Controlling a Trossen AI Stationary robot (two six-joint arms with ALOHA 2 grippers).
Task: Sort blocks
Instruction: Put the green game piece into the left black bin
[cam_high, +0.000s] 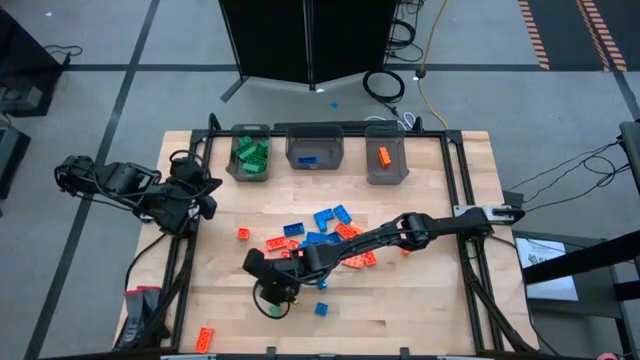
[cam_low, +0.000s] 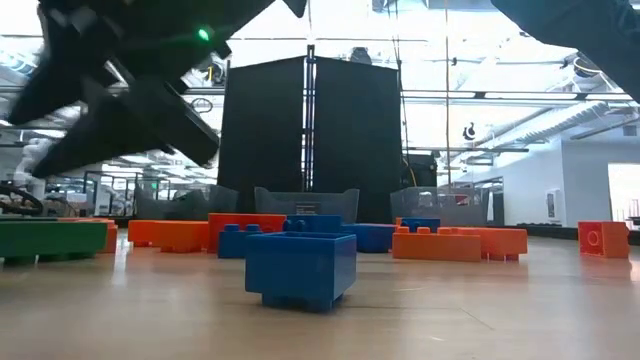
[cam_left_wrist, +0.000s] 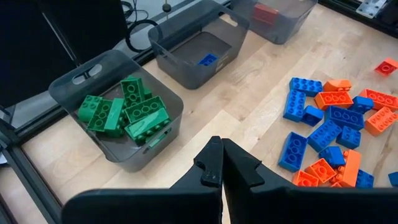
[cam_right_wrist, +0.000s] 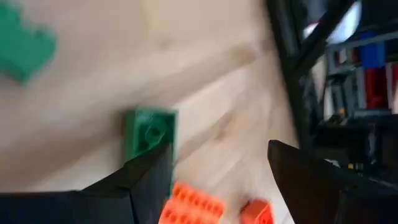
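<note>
**Right tool poised wide over a green block**

The right tool (cam_right_wrist: 217, 180) hangs released above a green block (cam_right_wrist: 149, 132) on the bench (cam_high: 420, 290), amid scattered blocks (cam_high: 325, 235). The left tool (cam_left_wrist: 222, 163), clenched empty, waits near the green-filled bin (cam_left_wrist: 118, 121).

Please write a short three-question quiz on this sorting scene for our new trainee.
1. True or false: the green bin holds more blocks than the blue bin.
2. Which tool is over the loose blocks? A) left tool B) right tool C) neither
3. Fill in: in its wrist view, the right tool's open fingers sit by a ___ block.

Key: 1 true; 2 B, the left tool waits, shut, at the table's left edge; 3 green.
</note>
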